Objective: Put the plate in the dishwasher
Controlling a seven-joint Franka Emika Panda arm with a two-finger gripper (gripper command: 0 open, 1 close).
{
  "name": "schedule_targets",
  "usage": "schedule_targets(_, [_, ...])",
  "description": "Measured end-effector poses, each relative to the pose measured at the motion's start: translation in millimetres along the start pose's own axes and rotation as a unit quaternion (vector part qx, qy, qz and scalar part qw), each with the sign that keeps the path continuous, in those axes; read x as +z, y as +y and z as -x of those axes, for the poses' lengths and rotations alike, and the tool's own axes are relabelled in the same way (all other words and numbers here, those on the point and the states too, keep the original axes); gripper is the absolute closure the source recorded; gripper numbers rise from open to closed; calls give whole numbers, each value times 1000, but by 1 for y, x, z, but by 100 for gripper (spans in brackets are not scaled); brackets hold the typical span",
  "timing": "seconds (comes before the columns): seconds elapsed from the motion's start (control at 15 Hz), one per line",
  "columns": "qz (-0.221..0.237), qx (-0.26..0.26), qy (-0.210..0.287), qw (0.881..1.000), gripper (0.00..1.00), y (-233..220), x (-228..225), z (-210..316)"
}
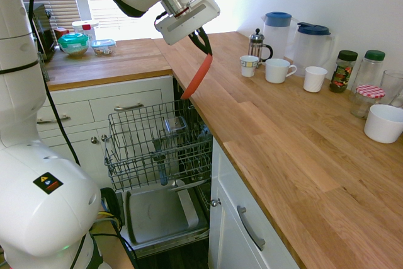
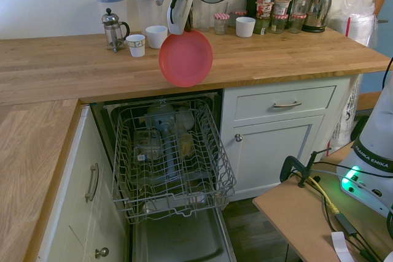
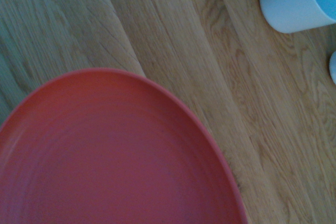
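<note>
The coral-red plate [image 2: 186, 58] hangs on edge in the air, gripped at its top rim by my gripper [image 2: 178, 24], which is shut on it. From the other side the plate [image 1: 196, 77] shows edge-on below the gripper [image 1: 203, 45], over the counter's edge above the open dishwasher. The dishwasher's grey wire rack [image 2: 172, 154] is pulled out and holds some glassware; its door [image 1: 160, 212] lies open flat. In the wrist view the plate [image 3: 115, 156] fills the lower part over the wooden counter.
On the wooden counter [image 1: 302, 149] stand mugs [image 1: 278, 70], a French press [image 1: 256, 45], two jugs [image 1: 311, 47], jars [image 1: 343, 70] and a white bowl [image 1: 383, 123]. White drawers [image 2: 285, 102] flank the dishwasher. A small table [image 2: 307, 213] stands at the right.
</note>
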State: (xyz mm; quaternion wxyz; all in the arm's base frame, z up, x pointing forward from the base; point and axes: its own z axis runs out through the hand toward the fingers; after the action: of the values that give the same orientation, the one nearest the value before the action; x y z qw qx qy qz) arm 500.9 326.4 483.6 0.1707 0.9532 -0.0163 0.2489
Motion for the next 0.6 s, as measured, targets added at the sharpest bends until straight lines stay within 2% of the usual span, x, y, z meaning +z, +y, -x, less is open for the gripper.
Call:
schedule_targets(0.27, [2, -32, 40, 999, 100, -17, -8, 10])
schedule_targets(0.6, [0, -79, 136, 987, 100, -87, -35, 100])
